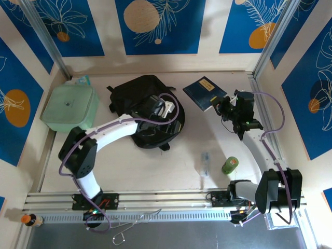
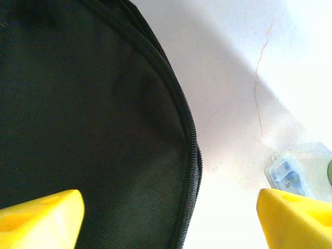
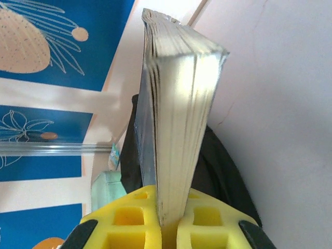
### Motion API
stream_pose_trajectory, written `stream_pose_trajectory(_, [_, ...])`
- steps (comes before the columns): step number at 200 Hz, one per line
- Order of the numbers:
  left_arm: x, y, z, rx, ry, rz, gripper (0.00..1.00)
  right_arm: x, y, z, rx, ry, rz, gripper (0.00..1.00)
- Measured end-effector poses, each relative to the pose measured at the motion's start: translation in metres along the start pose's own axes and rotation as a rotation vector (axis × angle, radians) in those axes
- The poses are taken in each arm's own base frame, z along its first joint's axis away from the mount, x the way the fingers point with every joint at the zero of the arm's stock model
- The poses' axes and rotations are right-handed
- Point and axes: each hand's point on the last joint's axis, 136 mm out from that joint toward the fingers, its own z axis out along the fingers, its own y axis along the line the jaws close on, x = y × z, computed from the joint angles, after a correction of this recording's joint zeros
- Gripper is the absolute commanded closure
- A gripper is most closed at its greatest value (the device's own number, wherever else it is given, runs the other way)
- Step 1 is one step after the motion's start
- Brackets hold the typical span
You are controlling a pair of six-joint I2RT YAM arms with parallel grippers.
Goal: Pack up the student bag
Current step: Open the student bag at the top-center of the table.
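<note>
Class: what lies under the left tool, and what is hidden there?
Under the left tool lie the bag, its black fabric and zip edge, with bare table beside. That fabric covers whatever the bag holds.

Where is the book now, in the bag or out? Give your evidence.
Out. The right gripper is shut on the book and holds it to the right of the bag, not inside it.

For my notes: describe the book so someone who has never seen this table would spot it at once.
Start from the black backpack in the middle of the table. Just right of it, toward the back wall, the right gripper has its jaws shut on the book. Nothing else near it is flat and dark blue with pale lettering on its cover.
</note>
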Motion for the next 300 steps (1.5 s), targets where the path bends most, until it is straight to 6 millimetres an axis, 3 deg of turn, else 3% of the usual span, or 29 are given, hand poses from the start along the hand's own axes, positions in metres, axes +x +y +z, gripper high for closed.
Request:
stream_pose_trajectory(43, [0.003, -0.003, 0.018, 0.006, 0.072, 0.02, 0.41, -0.003, -0.011, -0.005, 0.026, -0.01, 0.017, 1.0])
stream_pose_trajectory(117, [0.012, -0.004, 0.03, 0.019, 0.168, 0.051, 0.49, -0.003, -0.022, -0.009, 0.046, -0.008, 0.037, 1.0])
stream_pose_trajectory(178, [0.025, -0.002, 0.021, 0.011, 0.265, 0.165, 0.56, -0.001, -0.025, -0.01, 0.047, 0.0, 0.044, 1.0])
stream_pose_trajectory(216, [0.031, -0.001, 0.021, 0.009, 0.307, 0.197, 0.56, 0.0, -0.024, -0.01, 0.044, 0.005, 0.045, 1.0])
stream_pose_trajectory(268, [0.04, 0.004, 0.025, -0.037, 0.368, 0.267, 0.48, 0.0, -0.025, -0.01, 0.045, 0.005, 0.046, 1.0])
stream_pose_trajectory(300, [0.039, 0.013, 0.023, -0.112, 0.386, 0.306, 0.5, 0.0, -0.024, -0.01, 0.043, 0.007, 0.049, 1.0])
